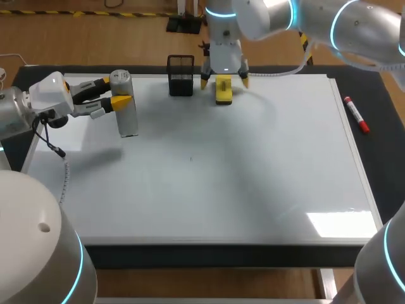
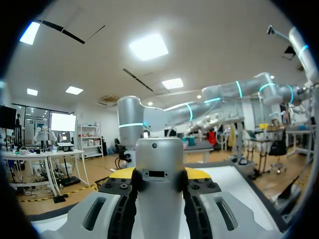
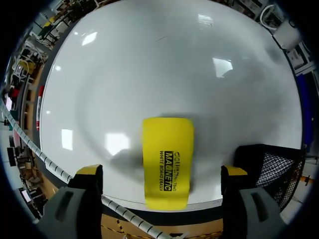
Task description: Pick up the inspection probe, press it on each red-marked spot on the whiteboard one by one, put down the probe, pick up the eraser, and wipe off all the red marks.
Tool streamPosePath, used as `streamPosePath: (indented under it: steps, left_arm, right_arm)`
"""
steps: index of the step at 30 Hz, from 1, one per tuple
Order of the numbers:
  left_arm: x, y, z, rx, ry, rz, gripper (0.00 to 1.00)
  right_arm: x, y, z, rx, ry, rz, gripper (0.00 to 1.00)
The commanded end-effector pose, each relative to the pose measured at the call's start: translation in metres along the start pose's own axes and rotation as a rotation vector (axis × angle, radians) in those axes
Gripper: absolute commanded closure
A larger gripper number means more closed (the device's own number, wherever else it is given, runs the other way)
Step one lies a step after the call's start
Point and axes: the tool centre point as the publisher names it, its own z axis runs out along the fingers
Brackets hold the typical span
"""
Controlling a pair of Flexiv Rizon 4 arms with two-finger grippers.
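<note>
The left gripper [image 1: 117, 92] is clamped on the grey probe [image 1: 128, 117], holding it upright at the left end of the whiteboard [image 1: 209, 183]. At the far edge, the right gripper [image 1: 224, 81] hangs over the yellow eraser [image 1: 223, 92], its fingers spread wide on either side without touching it. The eraser lies flat on the board just beside a black mesh holder [image 1: 181, 76].

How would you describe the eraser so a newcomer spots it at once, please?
On the whiteboard, go to the middle of its far edge. There the eraser lies under the open right pincer, beside a black mesh holder. It is the only yellow block; the probe is grey.
</note>
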Motion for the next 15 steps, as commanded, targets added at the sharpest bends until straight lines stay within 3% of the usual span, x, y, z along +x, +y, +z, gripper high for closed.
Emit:
streamPosePath:
  steps: [1, 8, 15]
  left_arm:
    - [0.0, -0.001, 0.0, 0.001, -0.001, 0.001, 1.0]
    - [0.0, -0.001, 0.0, 0.001, -0.001, 0.001, 1.0]
    - [0.0, -0.001, 0.0, 0.001, -0.001, 0.001, 1.0]
  right_arm:
    - [0.007, 0.006, -0.01, 0.007, 0.017, 0.009, 0.0]
    - [0.028, 0.008, -0.018, 0.023, 0.011, 0.072, 0.0]
    - [0.051, 0.006, -0.034, 0.012, -0.046, 0.284, 0.0]
